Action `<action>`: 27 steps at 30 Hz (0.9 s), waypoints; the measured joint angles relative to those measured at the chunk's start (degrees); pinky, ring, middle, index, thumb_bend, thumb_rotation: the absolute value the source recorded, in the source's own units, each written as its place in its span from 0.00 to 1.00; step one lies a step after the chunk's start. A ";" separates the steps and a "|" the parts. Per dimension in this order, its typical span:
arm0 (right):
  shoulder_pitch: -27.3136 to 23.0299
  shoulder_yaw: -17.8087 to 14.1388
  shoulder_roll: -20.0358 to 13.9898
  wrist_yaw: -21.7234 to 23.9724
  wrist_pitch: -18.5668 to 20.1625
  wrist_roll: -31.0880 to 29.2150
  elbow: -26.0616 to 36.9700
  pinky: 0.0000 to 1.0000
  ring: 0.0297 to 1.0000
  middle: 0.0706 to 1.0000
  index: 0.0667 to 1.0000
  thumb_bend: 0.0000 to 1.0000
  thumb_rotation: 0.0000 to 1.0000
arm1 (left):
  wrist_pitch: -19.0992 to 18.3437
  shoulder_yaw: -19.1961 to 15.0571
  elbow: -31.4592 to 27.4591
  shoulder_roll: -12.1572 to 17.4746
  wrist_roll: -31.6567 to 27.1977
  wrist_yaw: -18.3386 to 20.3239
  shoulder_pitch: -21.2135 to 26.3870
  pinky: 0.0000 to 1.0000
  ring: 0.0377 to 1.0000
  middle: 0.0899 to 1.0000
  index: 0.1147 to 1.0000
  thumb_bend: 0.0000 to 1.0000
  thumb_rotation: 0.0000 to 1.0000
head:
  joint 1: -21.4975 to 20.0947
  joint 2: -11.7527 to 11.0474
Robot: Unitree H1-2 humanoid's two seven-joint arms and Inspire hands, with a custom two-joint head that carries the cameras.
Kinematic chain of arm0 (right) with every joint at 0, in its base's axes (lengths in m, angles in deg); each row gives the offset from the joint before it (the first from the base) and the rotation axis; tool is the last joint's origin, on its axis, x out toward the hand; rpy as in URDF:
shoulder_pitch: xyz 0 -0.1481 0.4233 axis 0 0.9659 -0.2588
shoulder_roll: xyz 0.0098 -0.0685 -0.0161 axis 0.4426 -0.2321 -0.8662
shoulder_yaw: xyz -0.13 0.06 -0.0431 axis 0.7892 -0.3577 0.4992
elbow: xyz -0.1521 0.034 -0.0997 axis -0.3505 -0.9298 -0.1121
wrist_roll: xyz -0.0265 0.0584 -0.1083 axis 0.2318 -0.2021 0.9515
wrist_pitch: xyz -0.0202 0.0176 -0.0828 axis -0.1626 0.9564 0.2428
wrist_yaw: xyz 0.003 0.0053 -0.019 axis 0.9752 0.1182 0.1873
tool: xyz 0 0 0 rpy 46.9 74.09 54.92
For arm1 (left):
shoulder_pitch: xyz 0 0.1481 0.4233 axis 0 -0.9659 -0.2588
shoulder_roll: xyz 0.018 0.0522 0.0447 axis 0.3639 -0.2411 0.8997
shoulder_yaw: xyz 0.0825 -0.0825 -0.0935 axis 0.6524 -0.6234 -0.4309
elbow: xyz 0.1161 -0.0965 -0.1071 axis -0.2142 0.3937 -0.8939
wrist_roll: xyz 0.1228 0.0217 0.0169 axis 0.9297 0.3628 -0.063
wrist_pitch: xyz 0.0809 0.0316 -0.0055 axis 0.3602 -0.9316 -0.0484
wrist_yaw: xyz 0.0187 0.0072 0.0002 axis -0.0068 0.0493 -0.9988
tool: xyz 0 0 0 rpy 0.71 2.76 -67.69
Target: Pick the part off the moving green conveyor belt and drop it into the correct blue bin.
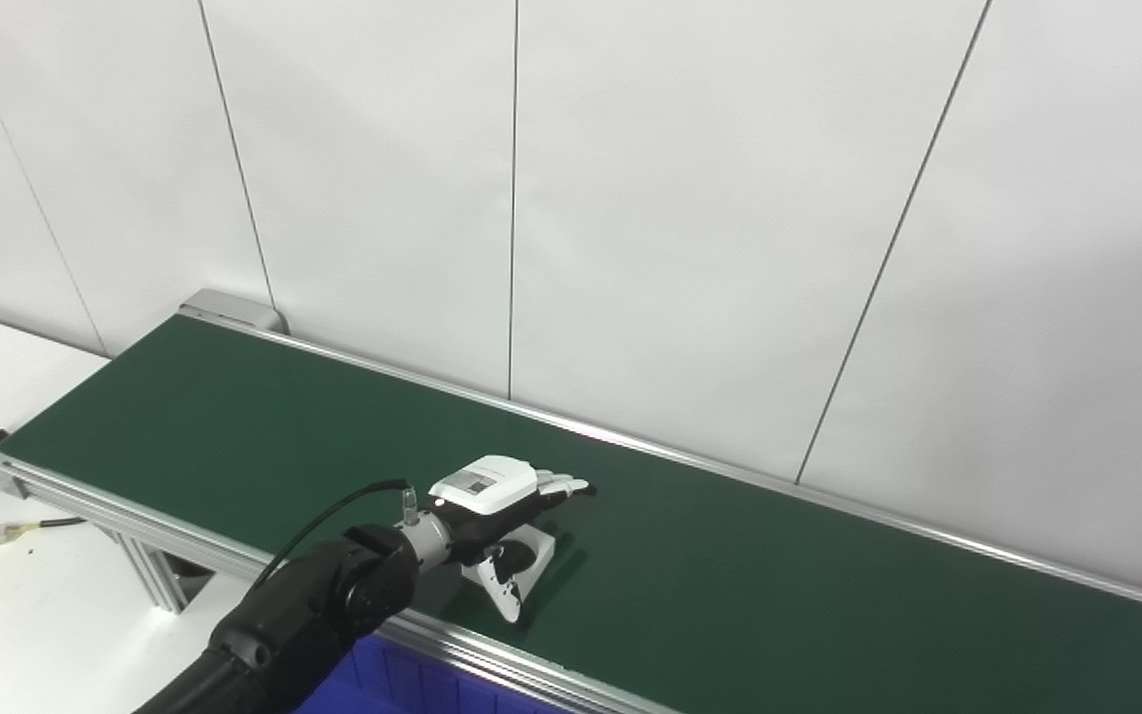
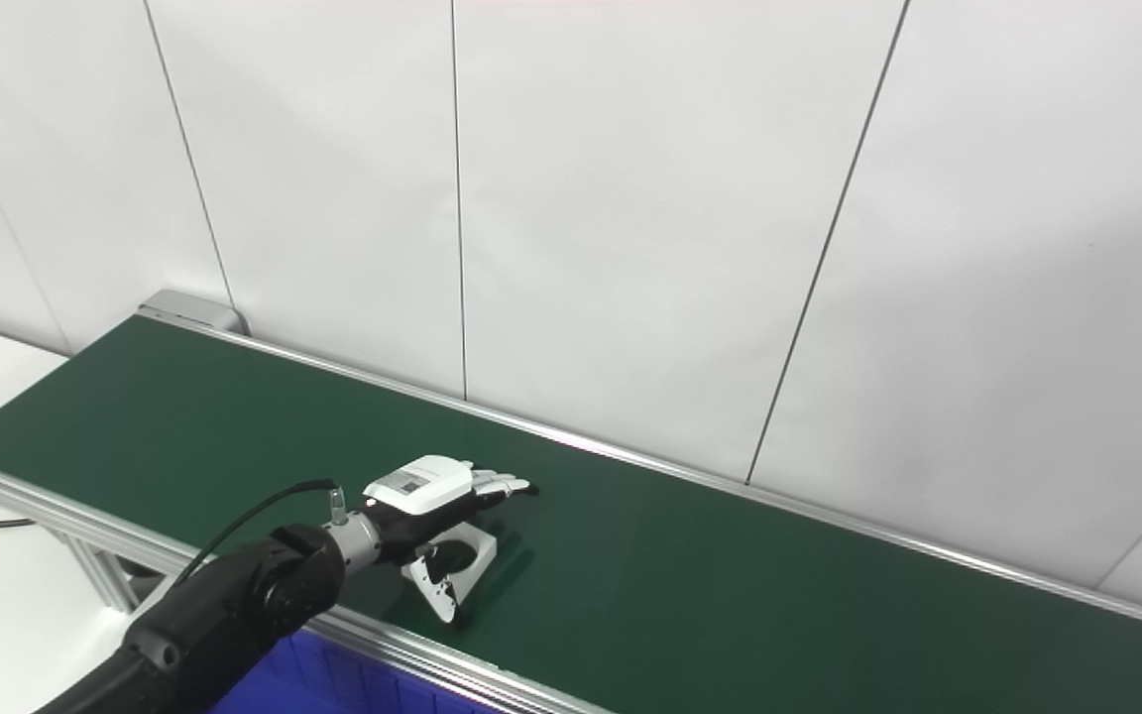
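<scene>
- One left hand (image 1: 492, 496), white-backed with black palm, reaches flat over the one dark green conveyor belt (image 1: 779, 575); fingers (image 1: 561, 485) extended side by side, thumb lowered.
- One white angular part (image 1: 516, 570) lies on the belt beneath the palm; contact cannot be told.
- One blue plastic bin (image 1: 402, 684) sits at the belt's near edge.

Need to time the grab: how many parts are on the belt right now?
1. The green belt shows one white part; the left hand is over it, near the front rail. Something small could be hidden under the hand.
</scene>
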 measured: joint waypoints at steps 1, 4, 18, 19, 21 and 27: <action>0.01 -0.04 0.00 0.01 0.00 -0.06 0.13 0.94 0.92 0.93 1.00 0.82 0.59 | 0.02 0.38 0.02 -0.07 0.64 -0.33 0.15 0.97 0.93 0.92 0.92 0.61 0.00 | 0.00 0.00; -0.01 -0.08 0.01 0.05 0.00 -0.22 0.38 0.93 0.92 0.93 1.00 0.82 0.59 | 0.10 0.79 0.34 -0.43 1.45 -1.38 0.39 0.97 0.93 0.92 0.91 0.60 0.00 | 0.00 0.00; 0.24 -0.41 -0.02 0.07 0.00 -0.49 1.44 0.94 0.93 0.93 1.00 0.78 0.59 | -9.85 0.65 -1.69 -1.26 -0.49 7.25 1.91 0.48 0.57 0.71 0.73 0.62 0.00 | 0.70 1.41; 0.24 -0.44 -0.02 0.08 0.00 -0.49 1.54 0.93 0.92 0.93 1.00 0.78 0.58 | -9.92 0.57 -1.66 -1.43 -0.61 6.95 1.96 0.44 0.48 0.60 0.68 0.56 0.00 | 0.79 1.49; 0.38 -0.58 -0.02 0.08 0.00 -0.47 1.74 0.92 0.92 0.93 1.00 0.78 0.60 | -9.91 0.53 -1.30 -1.90 -0.69 6.04 2.07 0.46 0.41 0.48 0.51 0.51 0.00 | 0.79 1.49; 0.89 -0.76 -0.01 0.03 0.00 -0.03 1.81 0.92 0.91 0.93 1.00 0.78 0.61 | -10.65 1.63 -0.34 -3.18 -0.88 6.06 3.15 0.42 0.38 0.43 0.47 0.50 0.00 | 0.79 1.76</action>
